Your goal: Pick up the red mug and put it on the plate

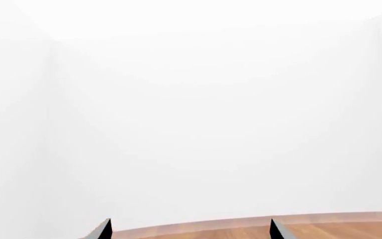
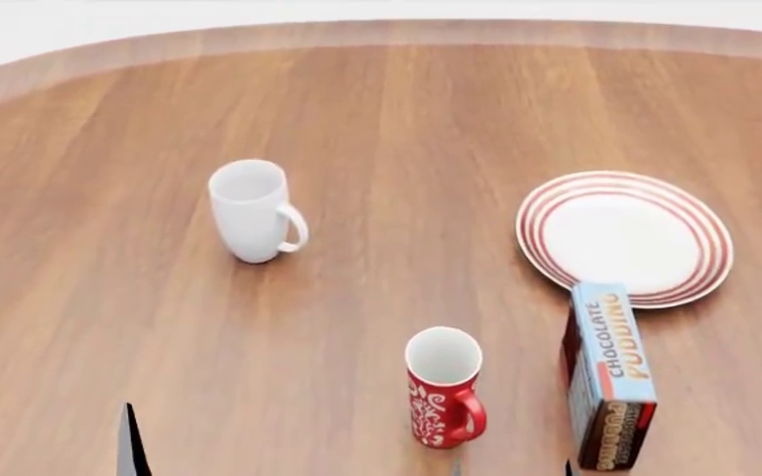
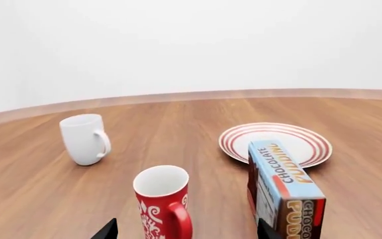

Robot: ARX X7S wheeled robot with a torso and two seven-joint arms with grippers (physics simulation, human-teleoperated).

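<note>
Right claw (image 3: 184,230) gapes wide just short of the red mug (image 3: 162,201); closing in could nudge the chocolate pudding box (image 3: 285,191) beside it

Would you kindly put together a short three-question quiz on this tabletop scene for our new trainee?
1. True or false: the red mug already stands on the plate.
2. Multiple choice: in the head view, what lies between the red mug and the plate? A) the white mug B) the chocolate pudding box C) nothing
3. Fill in: in the right wrist view, the right gripper shows its fingertips spread either side of the ____ mug.

Key
1. False: it stands upright on the wooden table, nearer the robot than the plate, which is bare.
2. B: the box lies with its far end at the plate's rim.
3. red
</note>
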